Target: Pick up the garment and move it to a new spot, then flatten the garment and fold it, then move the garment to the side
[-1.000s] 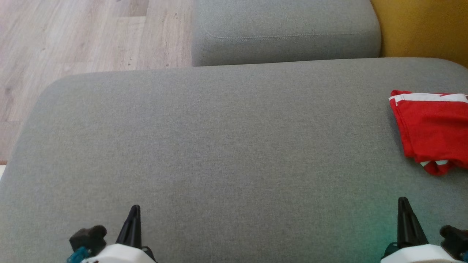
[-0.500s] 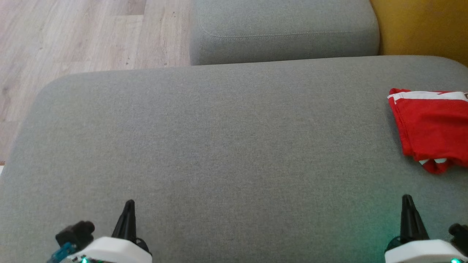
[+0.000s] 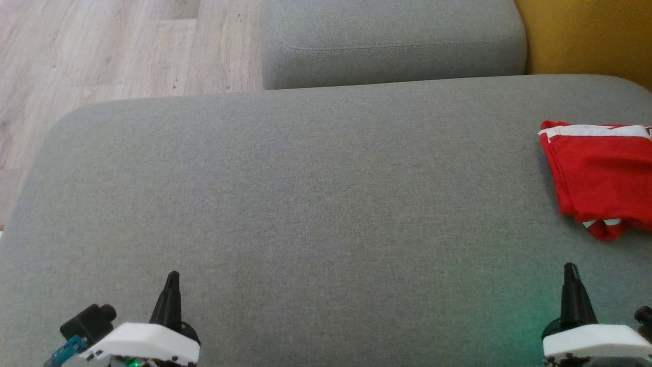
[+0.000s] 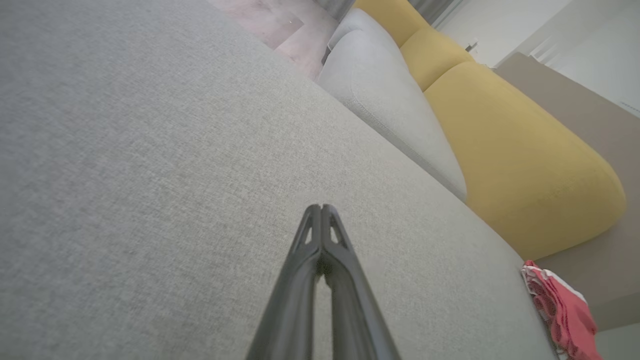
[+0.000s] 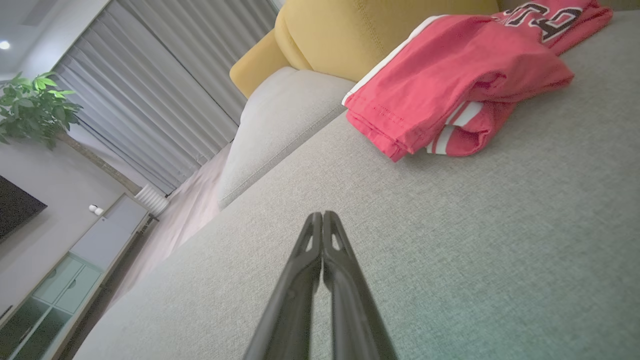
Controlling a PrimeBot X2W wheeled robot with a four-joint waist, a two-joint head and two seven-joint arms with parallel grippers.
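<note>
The garment (image 3: 601, 173), red with white stripes, lies folded at the right edge of the head view, on the grey cushion (image 3: 305, 204), and the frame cuts off its right part. The left gripper (image 3: 172, 278) is at the lower left, the right gripper (image 3: 570, 267) at the lower right. Both have their fingers pressed together and hold nothing.

The garment lies above the right gripper in the frame and a little to the right, near it but apart. From the left gripper it is well apart, across the whole cushion. So the right arm is clearly the nearer one. In the right wrist view the garment stretches from its hem above the fingertips toward the upper right corner. I think a reach should go forward and slightly right, and the fingers must open first.
</note>
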